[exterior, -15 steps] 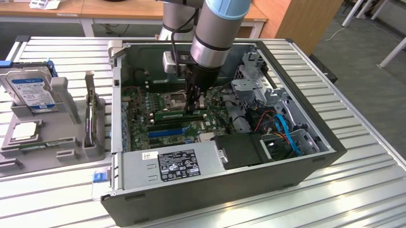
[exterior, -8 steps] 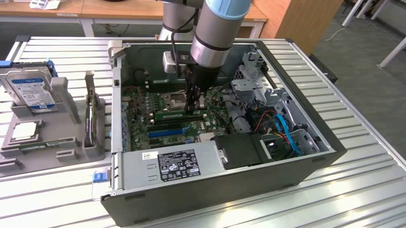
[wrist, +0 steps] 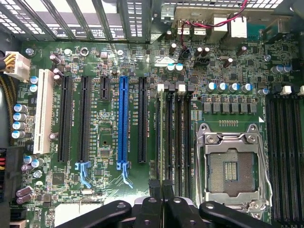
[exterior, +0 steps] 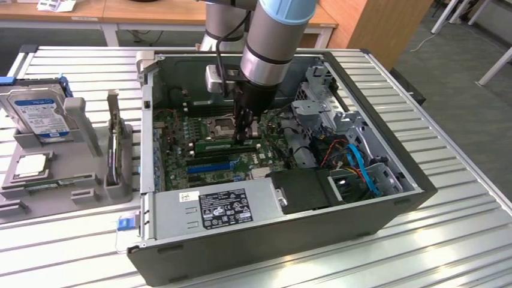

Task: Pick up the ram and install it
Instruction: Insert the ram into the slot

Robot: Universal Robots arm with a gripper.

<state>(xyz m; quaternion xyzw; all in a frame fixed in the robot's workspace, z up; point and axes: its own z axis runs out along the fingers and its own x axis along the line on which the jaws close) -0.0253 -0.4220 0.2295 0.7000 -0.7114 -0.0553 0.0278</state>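
The open computer case (exterior: 280,255) holds the motherboard (exterior: 172,150). Just beside its processor socket (exterior: 222,125), the ram (exterior: 214,145) stands on edge among the memory slots (wrist: 178,137), its long axis parallel to the socket's near side. My gripper (exterior: 244,137) is at the ram's top edge, jaws drawn narrow. I cannot tell whether they pinch it.

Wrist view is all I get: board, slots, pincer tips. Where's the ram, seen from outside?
Observer: The ram stands as a long green strip beside the processor socket, with the pincer shut nearer its right end.
Operator: Other parts lying around?
Observer: A grey tray at the exterior view's left holds a hard drive.
Operator: Processor?
Observer: A square silver chip lies in that tray.
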